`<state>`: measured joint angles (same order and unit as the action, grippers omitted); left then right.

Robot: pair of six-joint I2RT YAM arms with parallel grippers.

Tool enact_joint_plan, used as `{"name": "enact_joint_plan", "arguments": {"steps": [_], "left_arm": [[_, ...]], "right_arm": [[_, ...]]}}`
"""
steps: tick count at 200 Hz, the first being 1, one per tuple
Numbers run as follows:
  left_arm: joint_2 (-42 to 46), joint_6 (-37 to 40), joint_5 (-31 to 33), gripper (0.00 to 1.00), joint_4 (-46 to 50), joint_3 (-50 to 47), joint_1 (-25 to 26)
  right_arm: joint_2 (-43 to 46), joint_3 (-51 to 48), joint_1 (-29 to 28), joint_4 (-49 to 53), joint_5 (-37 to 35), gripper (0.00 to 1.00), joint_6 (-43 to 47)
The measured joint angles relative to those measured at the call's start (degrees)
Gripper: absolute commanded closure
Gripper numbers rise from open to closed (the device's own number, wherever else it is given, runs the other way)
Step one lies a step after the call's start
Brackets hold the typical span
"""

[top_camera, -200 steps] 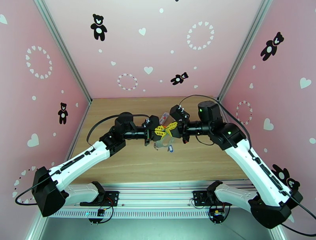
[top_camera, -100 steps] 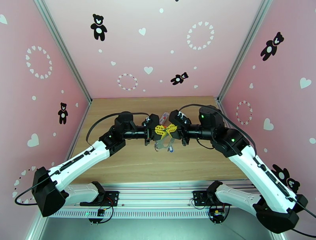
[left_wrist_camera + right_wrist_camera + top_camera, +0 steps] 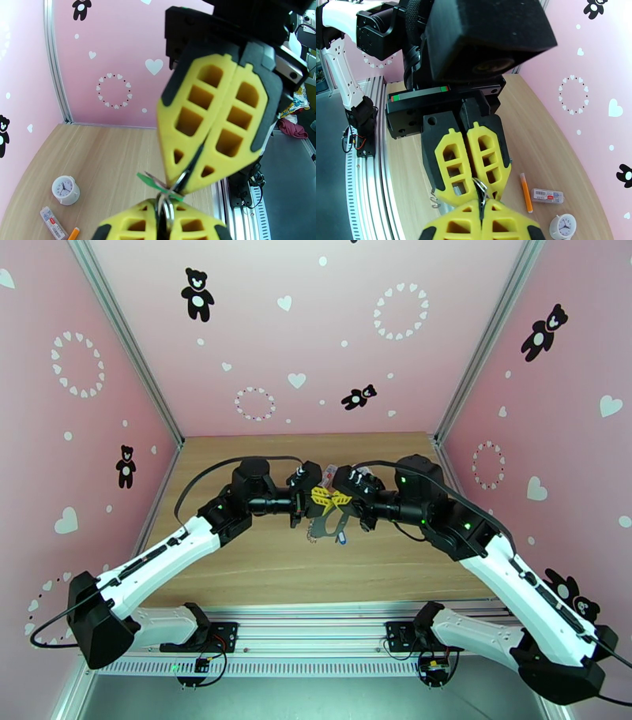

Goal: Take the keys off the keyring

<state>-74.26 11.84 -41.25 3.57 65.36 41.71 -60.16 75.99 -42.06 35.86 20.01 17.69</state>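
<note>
Keyring [image 3: 167,203] aloft, bunched; green key [image 3: 147,180] sticking out sideways; blue key [image 3: 341,538] apparently lying on the table below.

**Camera Placement**

The top external camera looks down from above and behind the arm bases [image 3: 201,635] toward the back wall [image 3: 316,335], taking in the whole table [image 3: 261,571]. The left wrist camera sits close behind the left gripper [image 3: 165,205], facing the right gripper [image 3: 183,183]; the right wrist camera mirrors it. Both share the keyring [image 3: 480,188], clock [image 3: 65,190] and orange pen [image 3: 525,191].
</note>
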Motion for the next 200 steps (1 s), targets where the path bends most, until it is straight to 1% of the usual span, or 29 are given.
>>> {"name": "enact_joint_plan", "arguments": {"steps": [60,82,92,100,103,116,129,143,169,182,200], "left_arm": [[-0.02,-2.54,3.17,0.96,2.08,0.63,-0.17],[-0.37,-4.57,4.5,0.93,2.08,0.85,-0.28],[-0.55,-5.2,4.74,0.89,2.03,0.96,-0.39],[-0.59,-5.64,4.92,0.79,2.01,0.96,-0.42],[-0.59,-5.7,5.01,0.76,1.99,0.96,-0.42],[-0.59,-6.23,5.55,0.72,1.6,0.96,-0.55],[-0.48,-5.9,5.51,0.64,0.92,0.87,-0.72],[0.35,-4.9,4.59,0.59,-0.68,-0.15,-0.96],[3.74,-2.19,2.38,0.56,-1.95,-3.21,-1.18],[5.03,-0.68,1.22,0.56,-1.86,-3.85,-1.18],[5.68,0.96,0.5,0.57,-1.9,-3.93,-1.18]], "right_arm": [[-2.1,1.27,-3.76,-0.13,-6.45,1.0,2.6],[-3.06,1.7,-4.02,-0.39,-7.54,1.0,3.1],[-3.32,1.81,-4.02,-0.68,-8.15,1.0,3.08],[-3.39,1.81,-4.02,-0.79,-8.35,1.0,3.04],[-3.41,1.81,-4.02,-0.83,-8.35,1.0,3.02],[-3.41,1.97,-3.78,-0.98,-7.69,1.0,2.69],[-3.69,2.78,-2.58,-0.61,-5.31,1.0,2.19],[-4.31,4.0,-0.42,0.11,-0.9,1.0,1.18],[-5.03,5.01,5.22,1.14,9.35,1.0,-1.64],[-5.22,5.18,7.91,1.6,13.73,1.0,-2.8],[-5.57,5.57,10.19,2.34,18.88,1.0,-4.39]]}}
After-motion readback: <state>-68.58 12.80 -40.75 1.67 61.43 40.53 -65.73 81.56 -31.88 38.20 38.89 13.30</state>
